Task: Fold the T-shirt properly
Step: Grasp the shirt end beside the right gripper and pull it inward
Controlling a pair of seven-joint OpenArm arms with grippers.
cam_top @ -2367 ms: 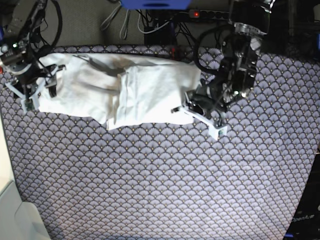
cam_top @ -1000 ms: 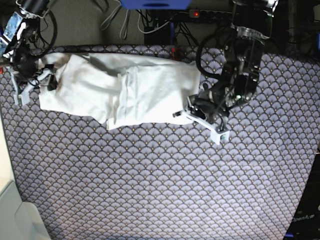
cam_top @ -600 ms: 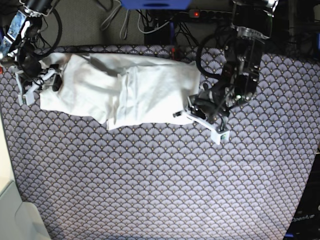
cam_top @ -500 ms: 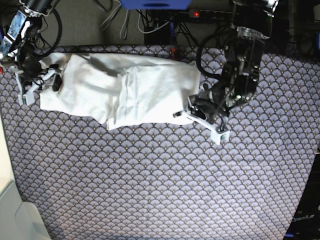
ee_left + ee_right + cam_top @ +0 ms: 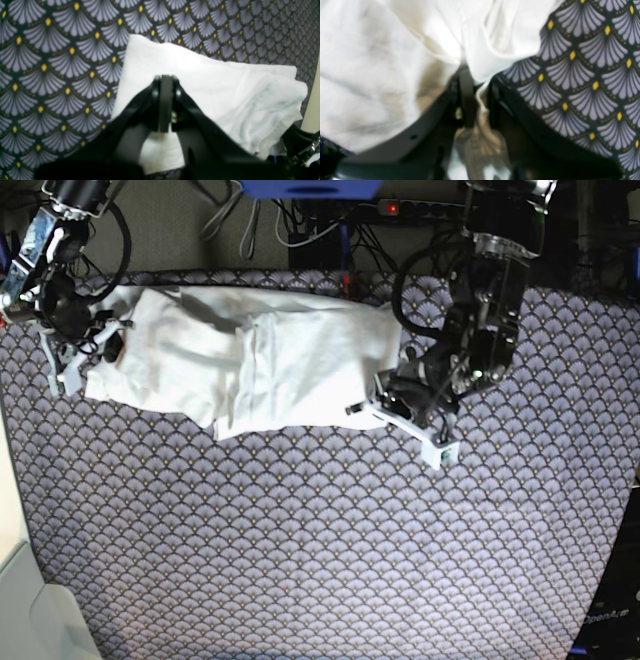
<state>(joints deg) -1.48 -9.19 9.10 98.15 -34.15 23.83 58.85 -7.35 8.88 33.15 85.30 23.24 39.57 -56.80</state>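
Observation:
The white T-shirt (image 5: 250,360) lies crumpled in a long band across the far part of the patterned mat. My right gripper (image 5: 100,345) is at its left end. In the right wrist view this gripper (image 5: 476,82) is shut, with a fold of the T-shirt (image 5: 382,62) pinched between the jaws. My left gripper (image 5: 392,402) is at the shirt's lower right corner. In the left wrist view it (image 5: 165,80) is shut, with its tips on the T-shirt (image 5: 212,87) close to the corner.
The scallop-patterned mat (image 5: 320,560) covers the table. Cables and a power strip (image 5: 400,208) lie behind the far edge, beside a blue object (image 5: 310,188). A pale surface (image 5: 20,610) sits at the lower left corner.
My right gripper has shifted a little rightward at the shirt's left end, and the cloth edge there moved with it. The left arm has barely moved.

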